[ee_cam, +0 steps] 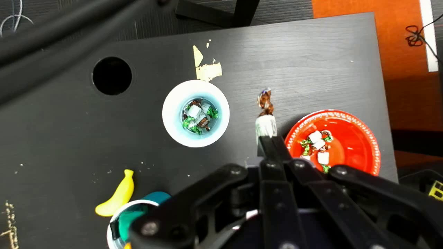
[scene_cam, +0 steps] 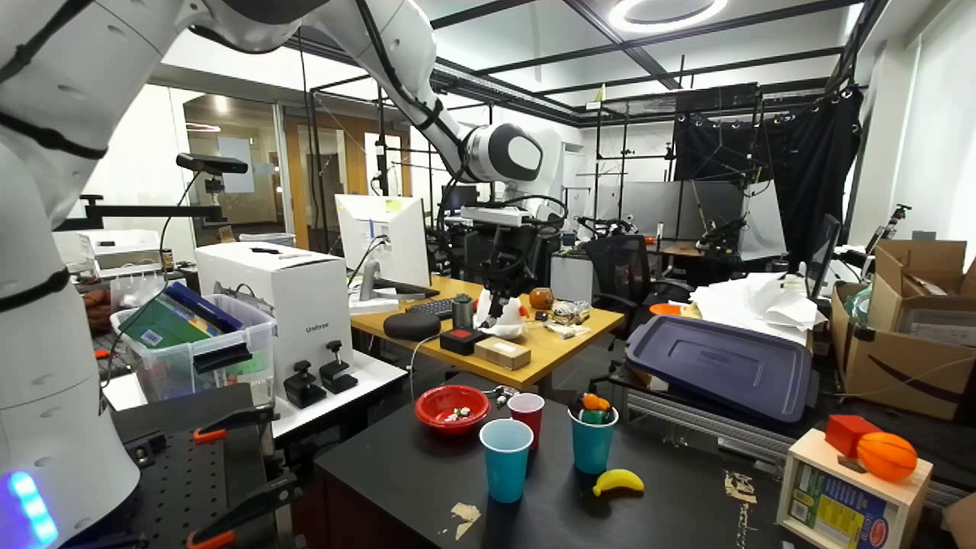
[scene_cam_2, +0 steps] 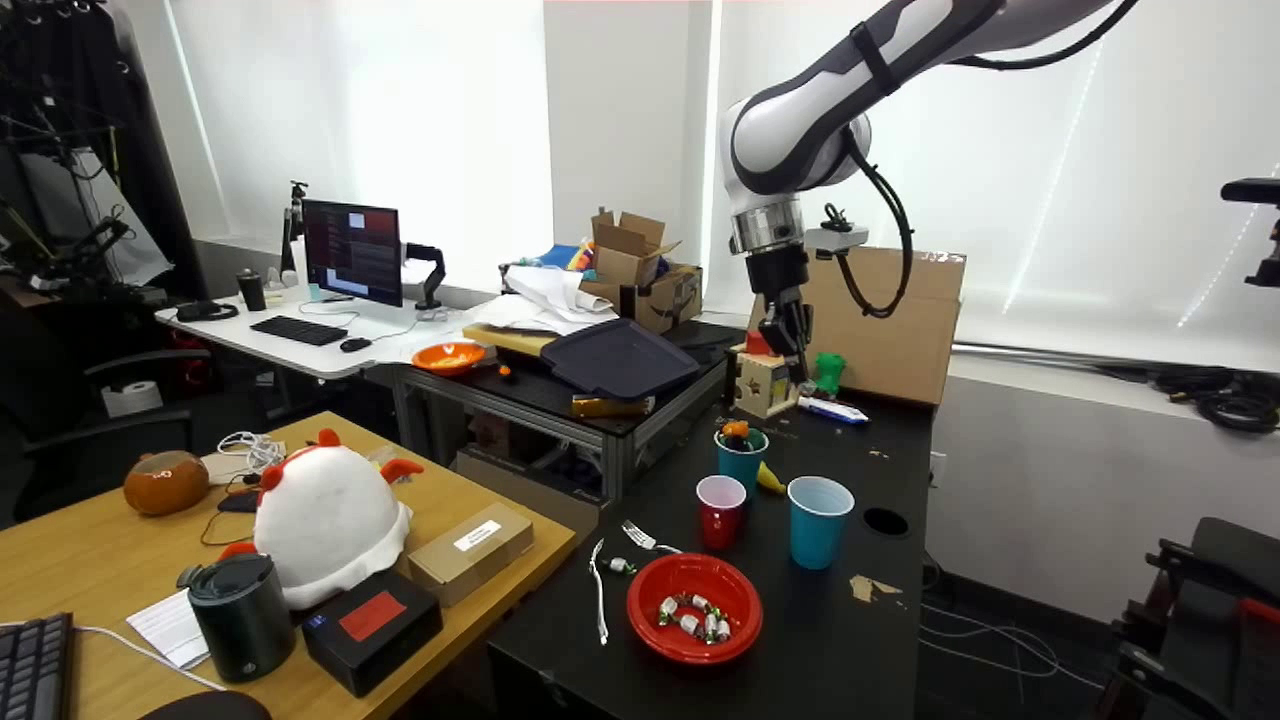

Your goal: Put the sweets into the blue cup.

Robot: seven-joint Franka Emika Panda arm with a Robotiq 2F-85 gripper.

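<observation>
Sweet [ee_cam: 265, 124] in claw [ee_cam: 272, 139], "Unitree" on wht box [scene_cam: 286, 297]

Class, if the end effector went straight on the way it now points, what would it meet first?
Probably the black tabletop, between the red bowl and the nearer blue cup, with the gripped sweet touching down first; depth is hard to judge.

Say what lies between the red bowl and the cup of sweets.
Bare tabletop lies between red bowl and blue cup in an exterior view; in the wrist view, a sweet held by the tool shows in front.
</observation>
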